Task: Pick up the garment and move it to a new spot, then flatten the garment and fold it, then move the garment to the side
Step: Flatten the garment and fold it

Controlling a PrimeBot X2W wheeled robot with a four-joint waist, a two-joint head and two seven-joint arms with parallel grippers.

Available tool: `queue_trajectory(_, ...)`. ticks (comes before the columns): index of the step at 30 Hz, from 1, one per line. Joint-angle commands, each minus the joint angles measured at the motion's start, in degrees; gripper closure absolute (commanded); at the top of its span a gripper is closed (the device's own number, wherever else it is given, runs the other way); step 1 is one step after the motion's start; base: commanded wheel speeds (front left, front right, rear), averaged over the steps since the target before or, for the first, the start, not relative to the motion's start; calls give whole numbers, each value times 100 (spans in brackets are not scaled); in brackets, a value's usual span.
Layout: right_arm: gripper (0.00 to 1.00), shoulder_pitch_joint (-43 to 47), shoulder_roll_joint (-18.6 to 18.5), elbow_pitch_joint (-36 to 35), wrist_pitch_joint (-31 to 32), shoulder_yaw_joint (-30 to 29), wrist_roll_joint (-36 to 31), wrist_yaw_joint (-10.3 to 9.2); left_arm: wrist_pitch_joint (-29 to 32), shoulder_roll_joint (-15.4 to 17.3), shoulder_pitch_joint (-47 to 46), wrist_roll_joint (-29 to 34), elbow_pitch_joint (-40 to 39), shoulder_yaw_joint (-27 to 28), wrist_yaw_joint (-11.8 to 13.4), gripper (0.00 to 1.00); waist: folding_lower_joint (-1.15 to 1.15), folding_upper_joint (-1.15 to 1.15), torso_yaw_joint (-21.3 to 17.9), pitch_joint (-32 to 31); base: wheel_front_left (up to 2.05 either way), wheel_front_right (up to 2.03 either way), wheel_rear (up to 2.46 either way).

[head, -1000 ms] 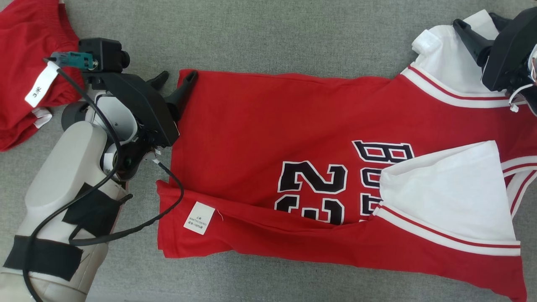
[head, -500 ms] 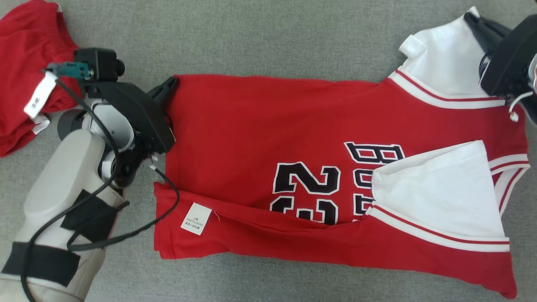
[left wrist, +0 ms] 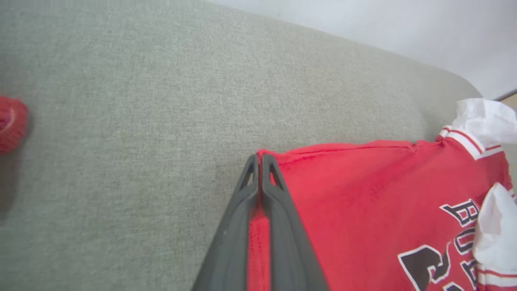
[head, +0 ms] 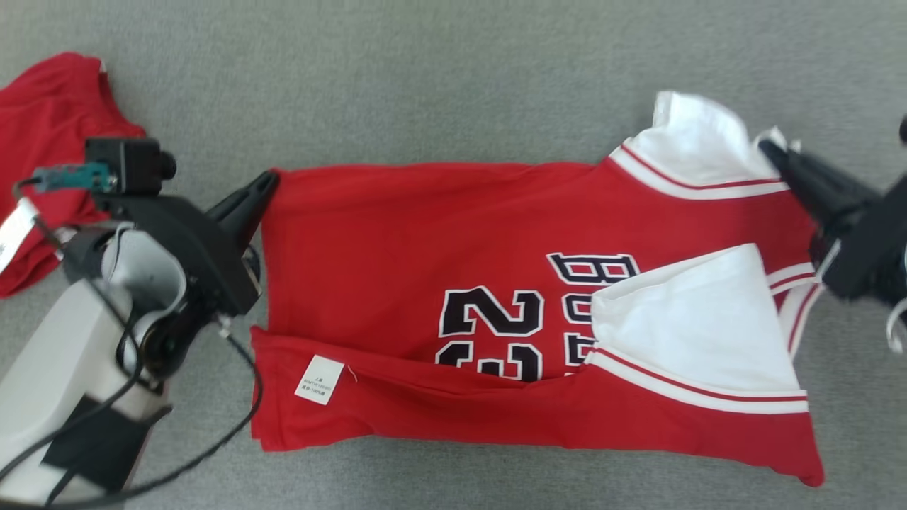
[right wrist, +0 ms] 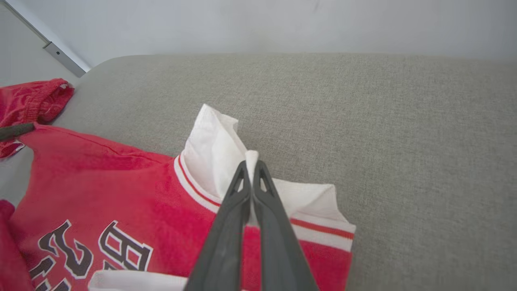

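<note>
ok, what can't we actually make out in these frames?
Print on the care label: head view, too small to read.
Lettering on the jersey: head view, partly covered by the white sleeve and the folded lower edge.
Rest of the second red garment: head view, cut off by the left edge.
Layers pinched by left gripper and right gripper: wrist views, shut jaws hide the cloth between them.

The head camera looks steeply down on the grey desk (head: 425, 71), far enough back to hold the whole jersey (head: 425, 241). The wrist cameras ride low and close, one behind the left hand (left wrist: 259, 161) at the jersey's 10 o'clock corner, one behind the right hand (right wrist: 251, 166) at 2 o'clock, both facing the pale wall (right wrist: 282, 24). All three share the black lettering (head: 496, 326).
</note>
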Motion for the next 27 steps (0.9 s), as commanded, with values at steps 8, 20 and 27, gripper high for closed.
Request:
queue_trajectory(8, 100, 1552, -219, -1094, -196, -474, 412, -1, 120, 609, 1196, -307, -1471, 283, 416, 100, 0, 0, -313, -438, 0, 0, 0)
queue_trajectory(20, 100, 3450, 103, -2102, -96, -1209, 564, 0, -61, 980, 2693, -825, -2535, 839, 1034, 100, 0, 0, -490, -661, 0, 0, 0)
queue_trajectory(27, 100, 3984, 519, -2042, 19, -1414, 86, 0, 43, 897, 3111, -1068, -2387, 829, 1177, 100, 0, 0, -528, -731, 0, 0, 0)
